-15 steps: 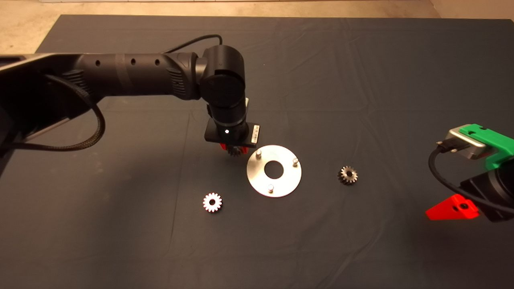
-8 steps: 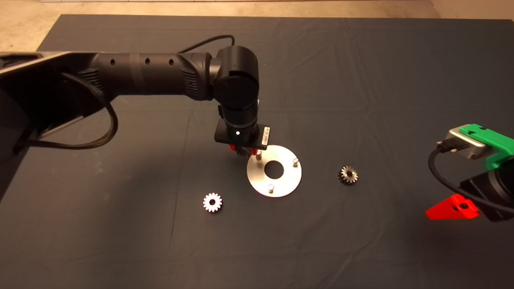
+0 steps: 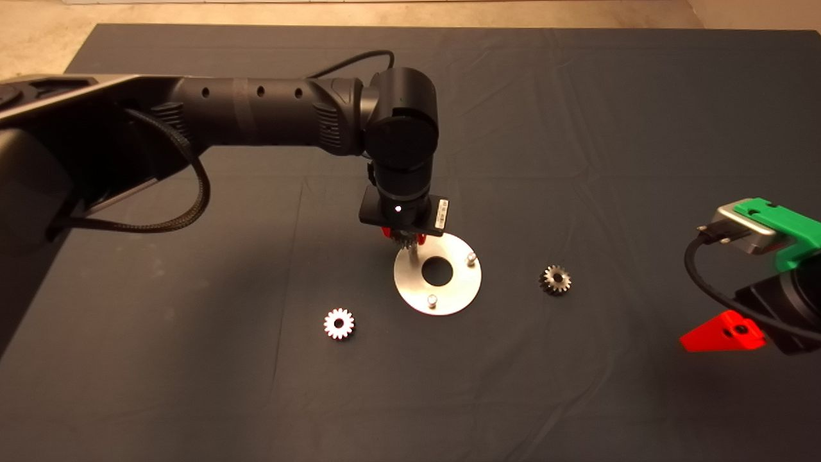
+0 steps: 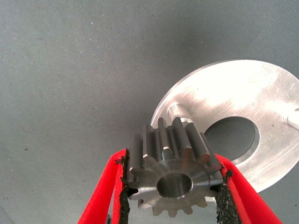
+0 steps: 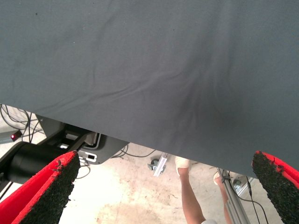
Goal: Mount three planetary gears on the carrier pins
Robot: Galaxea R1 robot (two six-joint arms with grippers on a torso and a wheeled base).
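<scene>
A: Gripping one planetary gear (image 4: 174,176) in left end effector (image 3: 404,239), red fingers (image 4: 103,196) clamped on opposite sides of the teeth, centre hole facing the wrist camera.

B: Position?

A: Held off the mat, over the rear-left edge of the silver disc (image 3: 458,294). Just above and slightly to the side of the nearest carrier pin (image 4: 177,112) in wrist view; not seated. Same pin mostly hidden under the end effector in head view.

B: Other pins?

A: Two more bare: one at disc's right (image 3: 471,258), one at front (image 3: 432,299). Standing upright, spread around the large centre hole.

B: Remaining gears?

A: Lying flat on the dark mat (image 3: 577,128). Bright one (image 3: 338,323) front-left of the disc, apart from it. Darker one (image 3: 555,280) to the right of the disc, also apart. Neither touched.

B: Right side?

A: Right end effector (image 3: 723,333) parked at lower right edge of head view, over the mat near the desk's front edge. Fingers (image 5: 46,191) spread wide, nothing between them. Wrist view there: mat edge, floor beyond with cables, a metal stand, a person's leg (image 5: 191,198) and shoes.
</scene>
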